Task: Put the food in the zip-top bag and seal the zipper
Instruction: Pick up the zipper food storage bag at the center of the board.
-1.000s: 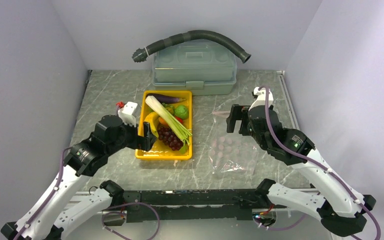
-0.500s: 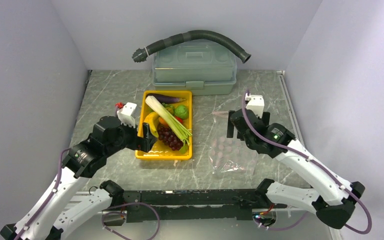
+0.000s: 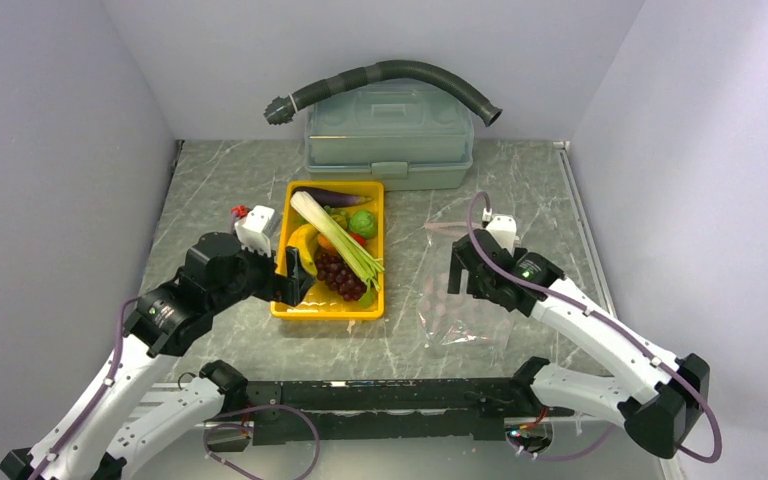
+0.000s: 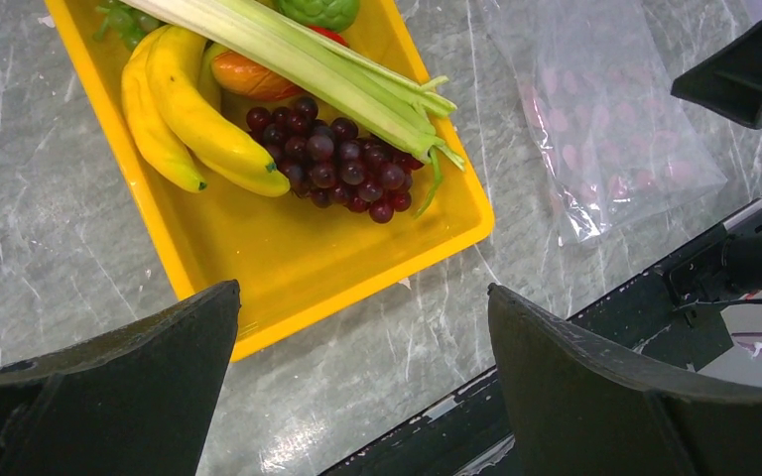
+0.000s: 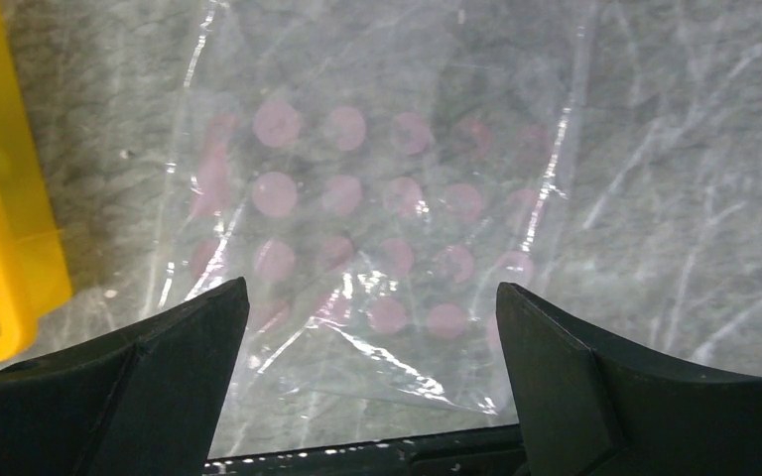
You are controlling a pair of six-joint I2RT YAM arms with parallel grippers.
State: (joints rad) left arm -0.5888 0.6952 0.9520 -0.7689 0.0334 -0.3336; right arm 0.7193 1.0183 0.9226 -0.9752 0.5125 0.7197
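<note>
**Both claws open, nothing bagged yet**

On the grey marbled table, a lidded box sits at twelve o'clock with a dark hose lying across its top. The yellow tray lies just left of centre. The clear dotted bag lies flat at about four o'clock, apart from the tray.

The left claw hangs over the tray's left rim, jaws spread wide and holding nothing. The right claw hovers over the bag, equally wide and empty.

All the food is in the tray. The leek lies diagonally on top, with bananas at nine, dark grapes toward six and an eggplant at twelve. The zipper runs along the bag's twelve o'clock edge; I cannot tell whether it is pressed shut.

This looks like the opening step. The right claw probably needs to pinch the thin film near the mouth and lift it open. That is fiddly with the bag flat on the table, and it comes before the left claw brings any piece across.
</note>
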